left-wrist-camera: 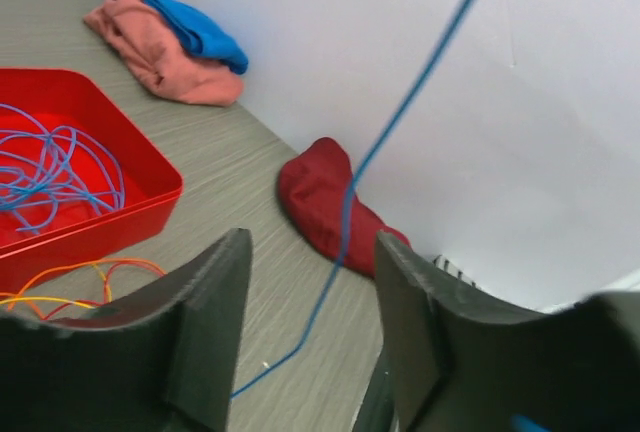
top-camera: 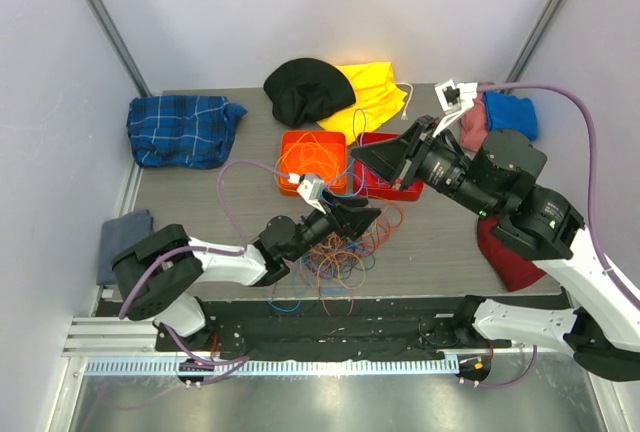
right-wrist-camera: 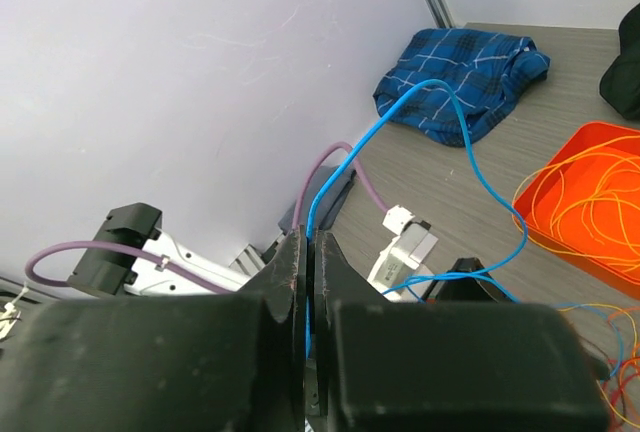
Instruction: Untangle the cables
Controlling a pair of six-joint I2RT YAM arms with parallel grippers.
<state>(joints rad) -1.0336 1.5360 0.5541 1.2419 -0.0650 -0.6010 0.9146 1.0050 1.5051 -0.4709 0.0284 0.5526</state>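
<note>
- Sorting looks partly done. A square orange plastic tray [top-camera: 286,152] at the back of the grey bench [top-camera: 200,212] holds loops of thin orange cable, and the red plastic tray [top-camera: 405,192] beside it holds loops of thin blue cable.
- Most of the work is left. A loose tangle of thin orange, blue, purple and red cables [top-camera: 345,252] lies on the bench in front of the two trays, near the arm bases, with the strands overlapping and not yet separated.
- One strand is being worked on. The right claw [right-wrist-camera: 310,262] is closed on a thin blue cable [left-wrist-camera: 420,70] and holds it above the bench, over the trays. The cable runs down from there towards the tangle.
- The left claw [left-wrist-camera: 312,252] sits well above the bench at the far edge of the tangle. Its fingers are apart and the blue cable passes between them unclamped.
- My judgement is that this blue strand must be drawn free of the pile and laid in the red tray, then the other colours taken in turn.
</note>
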